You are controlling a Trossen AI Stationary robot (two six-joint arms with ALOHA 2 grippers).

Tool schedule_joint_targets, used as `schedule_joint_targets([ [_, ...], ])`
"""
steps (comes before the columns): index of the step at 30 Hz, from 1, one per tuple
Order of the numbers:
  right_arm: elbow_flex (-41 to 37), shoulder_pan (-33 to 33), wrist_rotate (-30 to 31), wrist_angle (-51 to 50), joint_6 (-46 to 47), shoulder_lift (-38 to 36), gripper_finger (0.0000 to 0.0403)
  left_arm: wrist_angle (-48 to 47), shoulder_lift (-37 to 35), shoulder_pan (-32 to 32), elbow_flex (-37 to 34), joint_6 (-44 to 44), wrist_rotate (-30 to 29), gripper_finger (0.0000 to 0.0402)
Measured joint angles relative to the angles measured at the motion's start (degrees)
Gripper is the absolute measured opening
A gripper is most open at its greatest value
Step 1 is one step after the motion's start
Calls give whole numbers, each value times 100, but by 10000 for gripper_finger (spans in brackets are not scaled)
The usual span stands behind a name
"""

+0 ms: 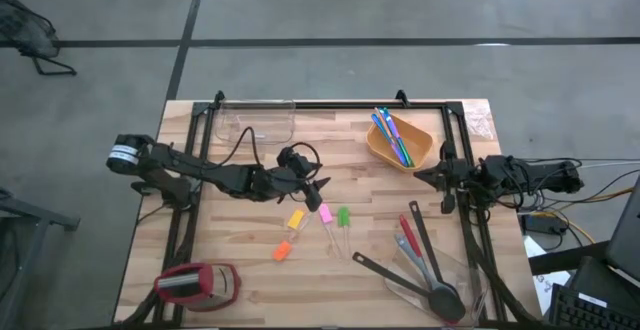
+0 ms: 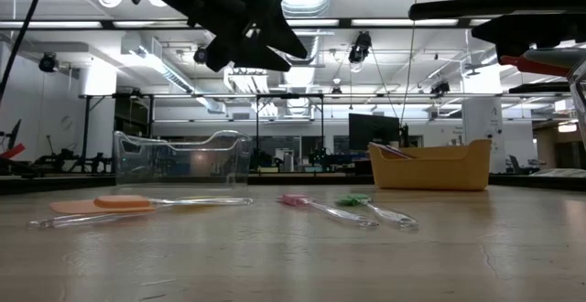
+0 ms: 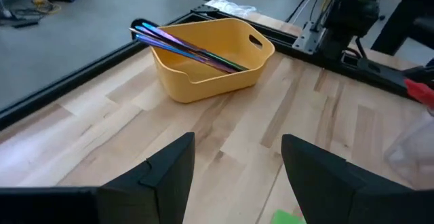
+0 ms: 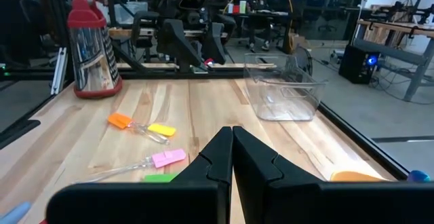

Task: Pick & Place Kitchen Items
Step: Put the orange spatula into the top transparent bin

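Note:
My left gripper [image 1: 320,192] hangs open above the table's middle, holding nothing, just beyond the small pieces. Those pieces are pink [image 1: 325,213], green [image 1: 344,215], yellow [image 1: 295,220] and orange [image 1: 281,253], and they lie flat on clear handles. In the left wrist view its fingers [image 3: 169,176] point at the orange tub [image 3: 210,58], where thin blue, green and purple sticks [image 3: 190,47] lean on the rim. Two long black spoons [image 1: 425,275] and a red-headed spatula [image 1: 405,232] lie near the right front. My right gripper [image 1: 417,176] waits shut at the right edge.
A clear tub [image 1: 255,120] stands at the far left of the table. A tall red-and-silver canister [image 1: 195,282] stands at the near left corner. Black frame rails [image 1: 330,103] run along the table's far and side edges. Bare wood shows between the pieces and the orange tub [image 1: 400,142].

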Motion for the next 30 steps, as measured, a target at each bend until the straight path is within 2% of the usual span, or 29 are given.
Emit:
schedule_joint_targets([
  [6, 0, -1, 2, 0, 0, 0, 9, -67, 61, 2, -46, -407, 138, 227],
  [11, 0, 0, 2, -2, 0, -2, 9, -735, 88, 60, -59, -1317, 318, 227],
  [17, 0, -2, 2, -2, -2, -2, 9, -1160, 79, 58, -59, -1467, 352, 227],
  [30, 0, -1, 4, -2, -2, -2, 9, -1129, 79, 72, -59, -1684, 274, 227],
])
